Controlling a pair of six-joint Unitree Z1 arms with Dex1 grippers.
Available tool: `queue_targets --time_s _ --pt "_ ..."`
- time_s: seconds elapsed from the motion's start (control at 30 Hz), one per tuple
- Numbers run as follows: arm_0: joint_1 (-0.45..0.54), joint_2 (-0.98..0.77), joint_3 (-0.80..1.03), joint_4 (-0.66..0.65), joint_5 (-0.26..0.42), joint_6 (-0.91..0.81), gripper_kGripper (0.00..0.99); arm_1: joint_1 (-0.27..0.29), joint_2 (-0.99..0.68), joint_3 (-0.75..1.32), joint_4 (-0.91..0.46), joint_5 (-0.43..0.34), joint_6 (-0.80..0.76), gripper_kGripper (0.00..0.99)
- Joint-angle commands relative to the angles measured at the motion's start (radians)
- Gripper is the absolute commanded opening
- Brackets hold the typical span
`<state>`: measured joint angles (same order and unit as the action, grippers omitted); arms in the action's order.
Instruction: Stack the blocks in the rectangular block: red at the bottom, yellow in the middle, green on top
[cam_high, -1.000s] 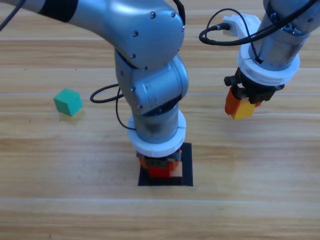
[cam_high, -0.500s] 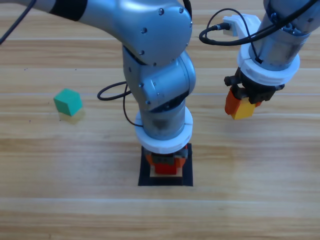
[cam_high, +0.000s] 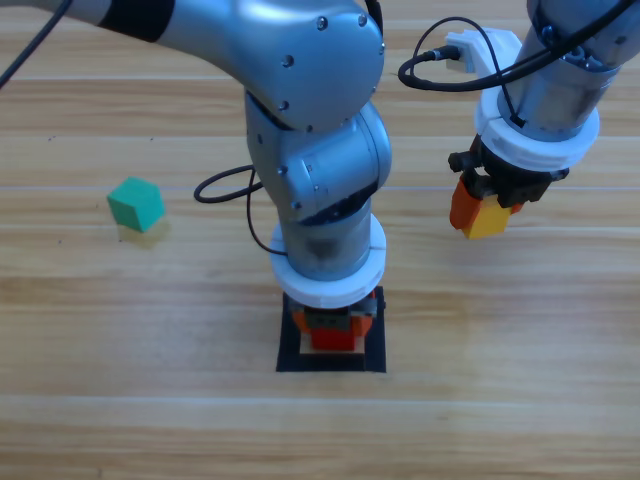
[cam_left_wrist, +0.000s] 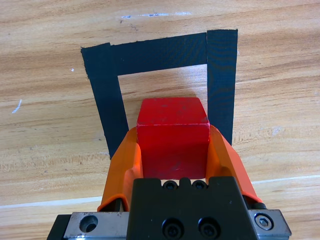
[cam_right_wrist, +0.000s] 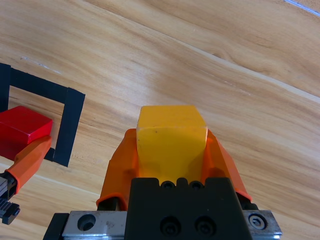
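A wooden table (cam_high: 560, 330) seen from above, with two grey arms reaching down from the far edge. The left gripper (cam_left_wrist: 172, 150) stands over the rectangular block (cam_left_wrist: 220, 75), a black tape outline, its orange jaws clamped on the red cube (cam_left_wrist: 172, 135) from either side. The cube sits low within the outline, the tape's far bar beyond the fingertips and its side bars just outside each jaw (whether the cube touches the wood cannot be told). The right gripper (cam_right_wrist: 170, 150) hangs to the right of the outline, well apart from it, jaws closed on the yellow cube (cam_right_wrist: 171, 137), which is held above the table. The teal-green cube (cam_high: 135, 204) rests alone on the table, far to the left of both grippers
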<state>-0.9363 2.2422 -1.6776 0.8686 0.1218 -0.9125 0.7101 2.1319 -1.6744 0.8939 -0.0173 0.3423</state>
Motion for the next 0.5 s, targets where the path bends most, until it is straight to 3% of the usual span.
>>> queue_targets --time_s 0.03,0.27,0.37,0.4,0.43,0.47,0.5 --pt "-0.018 0.050 0.007 0.009 -0.008 -0.019 0.101 -0.020 -0.024 0.028 0.007 0.010 -0.003 0.341" --pt "-0.018 0.059 0.007 0.009 -0.008 -0.019 0.103 -0.021 -0.021 0.027 0.007 0.010 -0.006 0.341" --pt "-0.018 0.062 0.012 0.009 -0.008 -0.020 0.160 -0.021 -0.021 0.027 0.007 0.008 -0.008 0.341" --pt "-0.018 0.060 0.009 0.007 -0.007 -0.022 0.262 -0.020 -0.021 0.027 0.007 0.010 -0.008 0.341" --pt "-0.018 0.062 0.004 0.007 -0.007 -0.022 0.472 -0.020 -0.021 0.027 0.007 0.010 -0.008 0.341" --pt "-0.018 0.060 -0.001 0.007 -0.005 -0.029 0.802 -0.020 -0.021 0.027 0.007 0.010 -0.008 0.341" --pt "-0.018 0.057 -0.002 0.007 -0.001 -0.037 0.980 -0.020 -0.020 0.027 0.007 0.010 -0.008 0.341"
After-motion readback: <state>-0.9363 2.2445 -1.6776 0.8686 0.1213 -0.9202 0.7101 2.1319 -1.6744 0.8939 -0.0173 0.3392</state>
